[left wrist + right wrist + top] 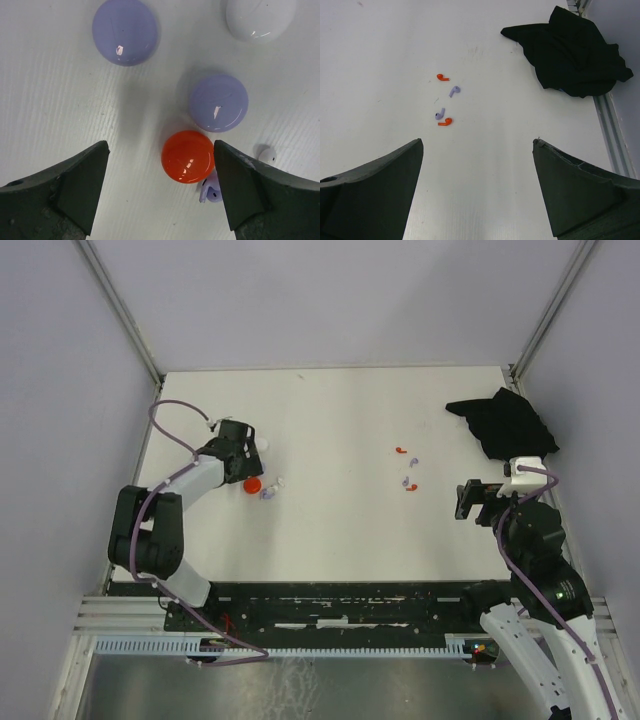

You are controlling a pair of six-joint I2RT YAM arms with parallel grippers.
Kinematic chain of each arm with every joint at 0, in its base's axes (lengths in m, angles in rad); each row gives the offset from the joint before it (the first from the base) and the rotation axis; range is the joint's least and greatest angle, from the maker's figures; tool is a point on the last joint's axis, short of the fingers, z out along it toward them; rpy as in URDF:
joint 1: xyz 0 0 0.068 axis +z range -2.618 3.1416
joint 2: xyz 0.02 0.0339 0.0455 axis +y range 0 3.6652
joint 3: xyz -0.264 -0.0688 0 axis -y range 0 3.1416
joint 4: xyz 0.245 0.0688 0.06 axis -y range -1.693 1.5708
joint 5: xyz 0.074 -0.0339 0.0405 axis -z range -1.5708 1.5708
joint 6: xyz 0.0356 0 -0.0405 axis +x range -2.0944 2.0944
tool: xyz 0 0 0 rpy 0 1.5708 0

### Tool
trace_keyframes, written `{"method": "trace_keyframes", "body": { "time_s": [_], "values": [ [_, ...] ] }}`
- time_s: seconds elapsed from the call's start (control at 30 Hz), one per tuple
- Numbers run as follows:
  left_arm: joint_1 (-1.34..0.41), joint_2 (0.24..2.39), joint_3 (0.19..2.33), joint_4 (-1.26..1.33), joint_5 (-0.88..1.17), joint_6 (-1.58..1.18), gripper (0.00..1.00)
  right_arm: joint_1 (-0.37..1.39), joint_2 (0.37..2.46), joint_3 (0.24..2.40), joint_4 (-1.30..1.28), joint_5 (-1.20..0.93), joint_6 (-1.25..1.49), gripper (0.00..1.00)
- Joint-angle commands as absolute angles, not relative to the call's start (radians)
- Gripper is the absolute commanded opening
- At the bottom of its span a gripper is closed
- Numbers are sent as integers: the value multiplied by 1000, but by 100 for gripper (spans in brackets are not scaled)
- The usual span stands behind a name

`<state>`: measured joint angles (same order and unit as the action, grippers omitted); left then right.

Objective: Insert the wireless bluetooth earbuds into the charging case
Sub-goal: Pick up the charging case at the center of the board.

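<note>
The left gripper hovered wide open and empty above the red case, with a lilac earbud just beside that case and a whitish earbud near it. The right gripper, equally wide and empty, faced a cluster of red and lilac earbuds on the bench, well apart from the red case. They looked tiny, light, hard and glossy, likely to skid, so a gentle pinch across the rounded head seemed safest.

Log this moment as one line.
left fingers: open by red case | right fingers: open, empty | earbuds: four loose on table ahead of right fingers
</note>
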<state>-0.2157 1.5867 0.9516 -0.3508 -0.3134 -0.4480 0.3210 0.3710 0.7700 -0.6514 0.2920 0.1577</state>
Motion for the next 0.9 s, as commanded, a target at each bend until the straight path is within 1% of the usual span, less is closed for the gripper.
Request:
{"method": "trace_keyframes", "body": {
  "time_s": [0.0,0.13,0.4,0.53,0.7,0.8,0.87],
  "values": [
    [-215,1629,1012,-332,-278,-491,89,328,373,770,-618,302,142,99],
    [-215,1653,1006,-339,-233,-491,85,328,373,770,-620,304,142,99],
    [-217,1690,965,-342,-177,-505,81,328,379,771,-620,311,141,99],
    [-222,1706,963,-345,-160,-505,76,329,374,770,-620,306,141,99],
    [-226,1714,966,-353,-154,-494,67,328,368,770,-620,304,142,99],
    [-226,1704,976,-371,-157,-475,58,328,361,770,-620,302,142,99],
    [-226,1686,979,-381,-157,-461,54,328,361,771,-620,296,145,99]
  ]
}}
